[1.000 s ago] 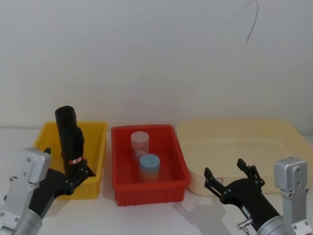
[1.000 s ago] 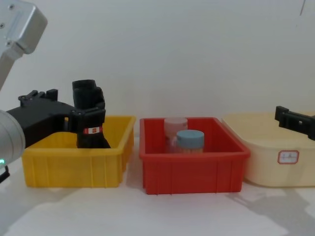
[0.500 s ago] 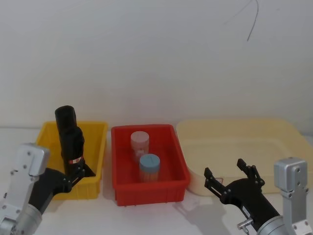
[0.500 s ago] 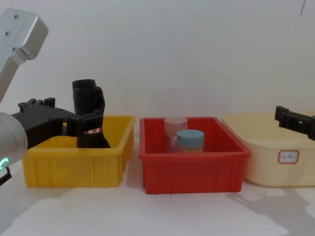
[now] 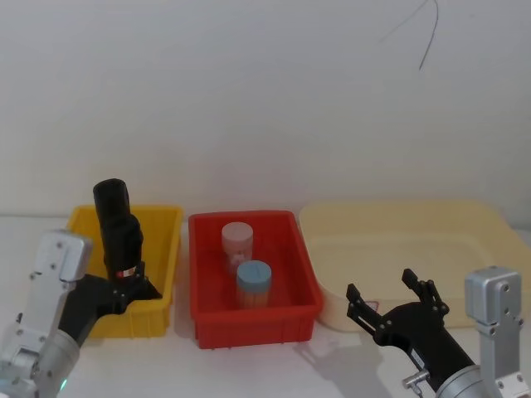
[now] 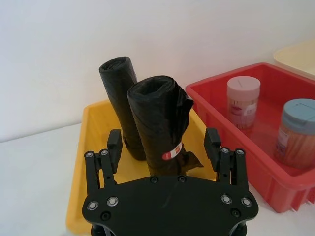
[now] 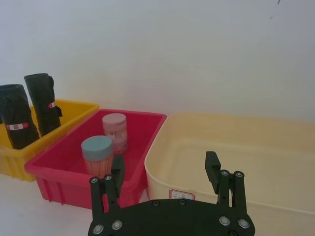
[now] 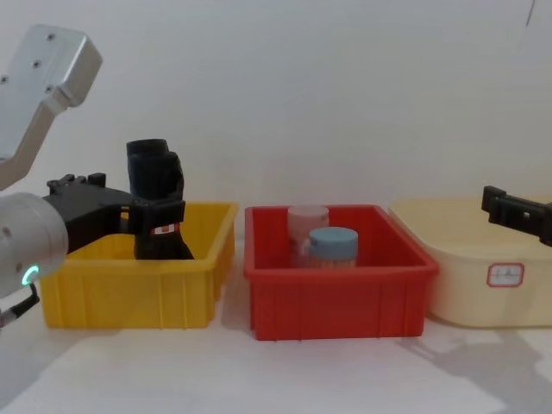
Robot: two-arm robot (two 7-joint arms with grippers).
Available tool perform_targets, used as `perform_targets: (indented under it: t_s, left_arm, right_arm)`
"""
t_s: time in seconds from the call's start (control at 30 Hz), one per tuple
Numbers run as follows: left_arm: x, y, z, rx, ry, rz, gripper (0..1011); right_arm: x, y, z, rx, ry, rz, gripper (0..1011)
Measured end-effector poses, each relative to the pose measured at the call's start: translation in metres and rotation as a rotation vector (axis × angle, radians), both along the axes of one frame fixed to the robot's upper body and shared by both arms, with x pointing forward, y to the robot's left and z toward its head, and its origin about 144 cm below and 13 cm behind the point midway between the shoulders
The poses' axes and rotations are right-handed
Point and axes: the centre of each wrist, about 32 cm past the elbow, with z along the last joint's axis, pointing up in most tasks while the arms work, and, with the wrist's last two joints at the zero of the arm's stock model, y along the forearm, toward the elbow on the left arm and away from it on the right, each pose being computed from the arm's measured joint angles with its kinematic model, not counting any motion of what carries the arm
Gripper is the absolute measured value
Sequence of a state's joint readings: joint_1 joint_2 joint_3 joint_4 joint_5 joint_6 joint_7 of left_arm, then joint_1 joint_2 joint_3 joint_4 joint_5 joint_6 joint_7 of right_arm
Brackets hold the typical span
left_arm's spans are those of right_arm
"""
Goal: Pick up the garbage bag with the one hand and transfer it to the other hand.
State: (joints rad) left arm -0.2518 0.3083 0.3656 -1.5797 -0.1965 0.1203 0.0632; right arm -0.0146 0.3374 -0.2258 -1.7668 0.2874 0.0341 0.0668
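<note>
The garbage bag (image 6: 158, 115), a black roll with a red-and-white label band and a loose flap, stands upright in the yellow bin (image 6: 81, 162), in front of a second black roll (image 6: 118, 93). My left gripper (image 6: 163, 143) is open, one finger on each side of the bag at label height, with gaps on both sides. In the chest view the left gripper (image 8: 152, 213) reaches in from the left to the garbage bag (image 8: 159, 185). From the head, the garbage bag (image 5: 126, 245) rises above the left gripper (image 5: 133, 288). My right gripper (image 5: 380, 284) hovers open before the cream tray.
A red bin (image 5: 207, 319) beside the yellow bin (image 5: 164, 249) holds a pink-lidded jar (image 5: 236, 243) and a blue-lidded jar (image 5: 253, 282). A wide cream tray (image 5: 465, 224) sits at the right. Behind everything is a white wall.
My left arm's silver wrist has swung up and to the right, and its fingers have settled slightly lower around the bag. The bag and the right arm have not moved.
</note>
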Motion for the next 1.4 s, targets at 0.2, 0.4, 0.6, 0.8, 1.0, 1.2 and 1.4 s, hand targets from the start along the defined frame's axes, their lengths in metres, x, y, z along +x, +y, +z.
perform_targets:
  t_s: [0.2,0.4,0.6,0.8,1.0,1.2,1.4]
  left_arm:
    - [0.009,-0.002,0.000,0.004,0.002,0.009,1001]
    - [0.018,-0.004,-0.002,0.011,0.008,0.015,1001]
    - [0.029,-0.007,-0.004,0.014,0.013,0.016,1001]
    - [0.040,-0.011,-0.004,0.013,0.017,0.010,962]
    - [0.048,-0.015,-0.003,0.008,0.017,0.003,840]
    - [0.056,-0.018,-0.002,0.000,0.015,-0.004,667]
    - [0.060,-0.019,0.001,-0.009,0.010,-0.008,506]
  right_arm:
    - [0.000,0.000,0.000,0.000,0.000,0.000,1000]
    - [0.000,0.000,0.000,0.000,0.000,0.000,1000]
    - [0.000,0.000,0.000,0.000,0.000,0.000,1000]
    - [0.000,0.000,0.000,0.000,0.000,0.000,1000]
    - [0.000,0.000,0.000,0.000,0.000,0.000,1000]
    - [0.000,0.000,0.000,0.000,0.000,0.000,1000]
    - [0.000,0.000,0.000,0.000,0.000,0.000,1000]
